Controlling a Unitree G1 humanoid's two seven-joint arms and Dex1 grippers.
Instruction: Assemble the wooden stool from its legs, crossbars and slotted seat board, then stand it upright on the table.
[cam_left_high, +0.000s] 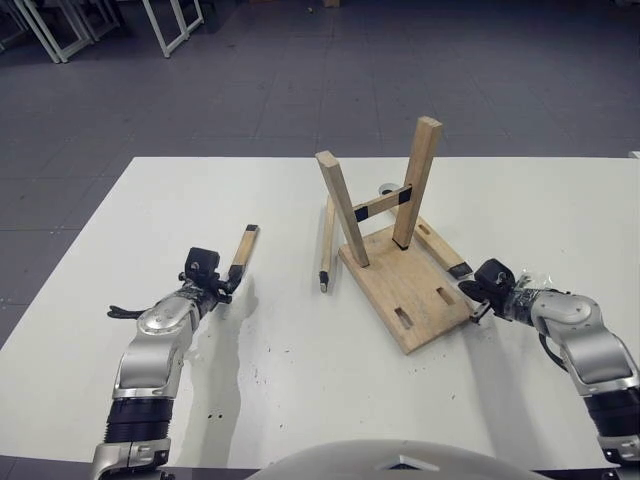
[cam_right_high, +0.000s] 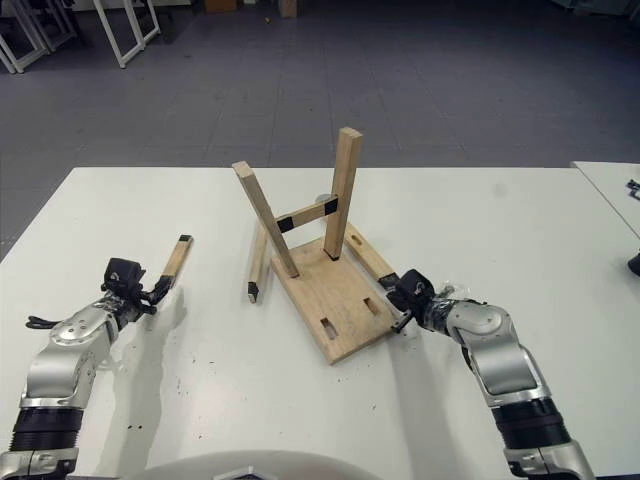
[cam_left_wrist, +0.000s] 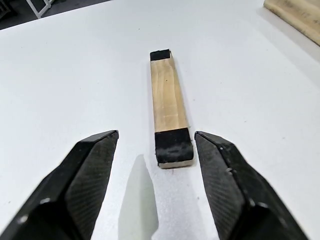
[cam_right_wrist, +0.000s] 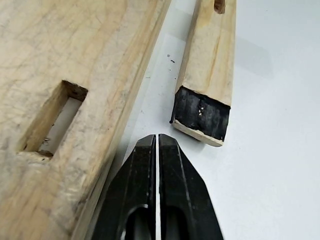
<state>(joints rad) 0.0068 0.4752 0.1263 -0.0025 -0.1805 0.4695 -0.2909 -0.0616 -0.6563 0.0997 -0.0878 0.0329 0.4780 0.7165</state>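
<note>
Table (cam_left_high: 300, 400), white, some dark specks near the front edge.

Seat board (cam_left_high: 385, 275) lies flat at centre-right, turned at an angle. Two legs are set in its far slots: a tilted leg (cam_left_high: 343, 208) and a straighter leg (cam_left_high: 418, 180), joined by a crossbar (cam_left_high: 383, 204) with black bands at each end. The two near slots (cam_left_high: 403, 318) are open.

A loose leg (cam_left_high: 326, 245) lies on the table just beside the board's left edge. A second loose leg (cam_right_wrist: 207, 60) lies along the right edge, its black-banded end toward the robot.

A loose crossbar (cam_left_wrist: 167, 95), black at both ends, lies well left of the board.

Left gripper (cam_left_wrist: 155, 136): fingers part open, holding nothing, either side of the loose crossbar's near end without touching it.

Right gripper (cam_right_wrist: 158, 145): fingers pressed together, holding nothing, tip low over the table at the gap between the board edge and the second loose leg.
</note>
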